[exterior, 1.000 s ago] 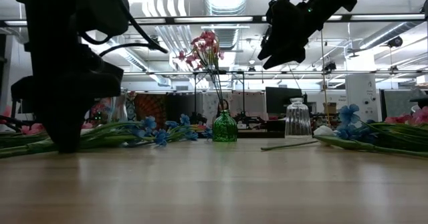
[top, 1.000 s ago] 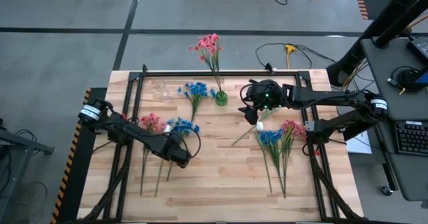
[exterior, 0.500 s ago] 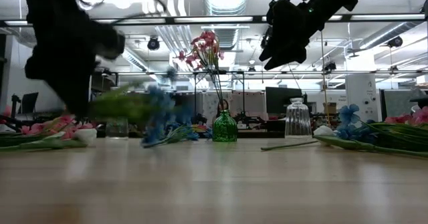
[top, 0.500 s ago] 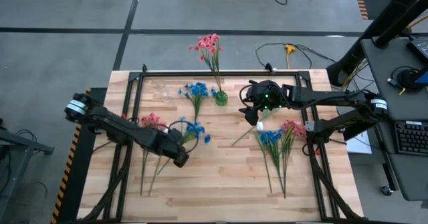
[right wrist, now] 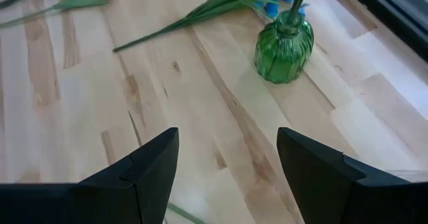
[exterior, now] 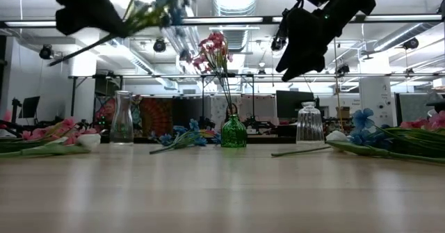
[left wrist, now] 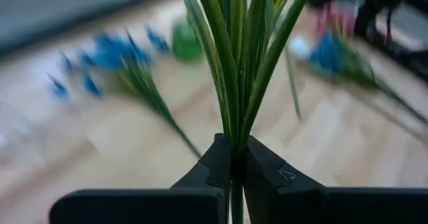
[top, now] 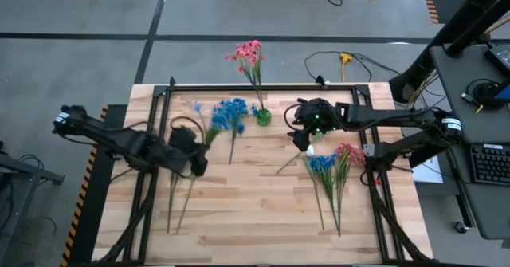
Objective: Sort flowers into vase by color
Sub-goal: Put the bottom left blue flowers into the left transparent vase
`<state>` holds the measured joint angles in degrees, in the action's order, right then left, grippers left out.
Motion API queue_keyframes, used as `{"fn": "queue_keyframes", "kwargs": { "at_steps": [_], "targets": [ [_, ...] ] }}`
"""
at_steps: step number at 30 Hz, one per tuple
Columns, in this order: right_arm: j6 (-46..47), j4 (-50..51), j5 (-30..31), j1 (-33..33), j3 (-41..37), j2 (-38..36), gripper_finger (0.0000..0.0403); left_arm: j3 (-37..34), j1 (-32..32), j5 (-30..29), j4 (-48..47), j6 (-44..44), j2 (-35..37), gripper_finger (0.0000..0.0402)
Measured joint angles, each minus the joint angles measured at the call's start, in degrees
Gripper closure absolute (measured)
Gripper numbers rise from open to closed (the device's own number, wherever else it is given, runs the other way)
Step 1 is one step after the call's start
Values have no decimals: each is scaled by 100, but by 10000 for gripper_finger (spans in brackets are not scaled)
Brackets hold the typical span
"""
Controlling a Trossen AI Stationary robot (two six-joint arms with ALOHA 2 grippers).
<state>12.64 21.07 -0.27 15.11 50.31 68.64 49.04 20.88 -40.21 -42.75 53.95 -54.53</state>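
Counts, table read as a clock from the high view: 2 arms, 2 grippers, left gripper (top: 194, 157) at 9 o'clock, right gripper (top: 305, 137) at 2 o'clock. 3 vases: 1 green vase (top: 263, 116) at 12, plus 2 clear glass vases, one tall (exterior: 122, 118) and one ribbed (exterior: 310, 123), seen in the low view. Blue flowers: 3 bunches, one held off the table (top: 217, 123), one lying at 11 to 12 (top: 237, 110), one at 4 (top: 321, 165). Pink-red flowers: 3 bunches, one standing in the green vase (top: 249, 53), one at 3 to 4 (top: 349, 153), one at far left in the low view (exterior: 59, 126). White buds: 2 visible, one at 2 (top: 310, 150), one at low-view left (exterior: 88, 140).
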Motion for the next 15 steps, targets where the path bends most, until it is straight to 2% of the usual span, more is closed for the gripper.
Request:
{"fn": "queue_keyframes", "kwargs": {
  "at_steps": [5,9,12,15],
  "targets": [
    [36,-66,28,0,-94,0,158,0,-51,-676,438,-1080,475,399],
    [31,-262,30,0,-116,2,158,0,-90,-1260,1281,-2770,714,399],
    [-19,-460,32,0,-117,2,158,0,-175,-1220,2284,-4329,804,399],
    [-64,-605,32,0,-120,2,158,0,-382,-841,3096,-5588,888,399]
  ]
}}
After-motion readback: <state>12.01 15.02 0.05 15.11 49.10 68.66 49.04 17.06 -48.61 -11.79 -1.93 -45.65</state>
